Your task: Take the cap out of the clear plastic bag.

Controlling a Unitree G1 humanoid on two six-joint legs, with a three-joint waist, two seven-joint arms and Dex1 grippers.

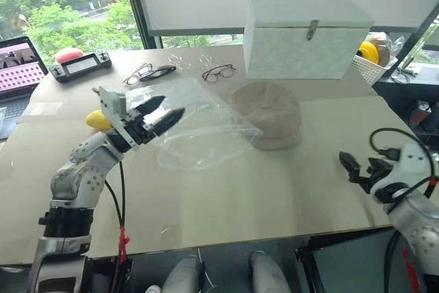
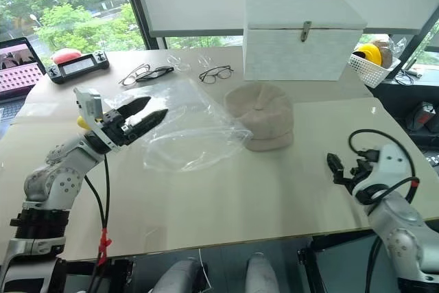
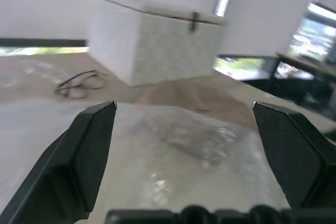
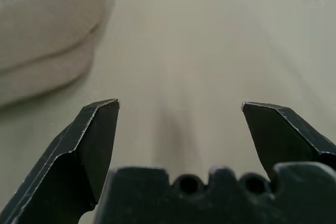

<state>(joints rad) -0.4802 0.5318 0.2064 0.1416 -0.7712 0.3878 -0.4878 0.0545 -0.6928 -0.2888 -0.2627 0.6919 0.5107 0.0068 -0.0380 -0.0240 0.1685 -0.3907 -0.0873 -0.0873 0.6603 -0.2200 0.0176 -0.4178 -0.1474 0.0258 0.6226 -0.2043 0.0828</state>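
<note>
1. The right gripper (image 1: 351, 167) sits nearest, low over the near right part of the beige surface (image 1: 240, 204), its fingers spread wide with nothing between them.
2. The left gripper (image 1: 164, 112) hangs above the left side, fingers wide apart and empty, pointing across the clear plastic bag (image 1: 199, 132).
3. The bag lies crumpled and flat mid-surface; the cap (image 1: 269, 113) rests outside it, touching or just overlapping its right edge, which of the two is hard to tell.
4. Behind the cap stands a white box (image 1: 305, 39) with a metal latch.
5. Several pairs of glasses (image 1: 218, 71) lie near the far edge, with a black handheld console (image 1: 82, 66) and a laptop (image 1: 19, 66) further left.
6. A small yellow object (image 1: 97, 121) sits beside the left arm.
7. Windows behind show green trees (image 1: 62, 5); a white basket (image 1: 374, 63) stands at far right.
</note>
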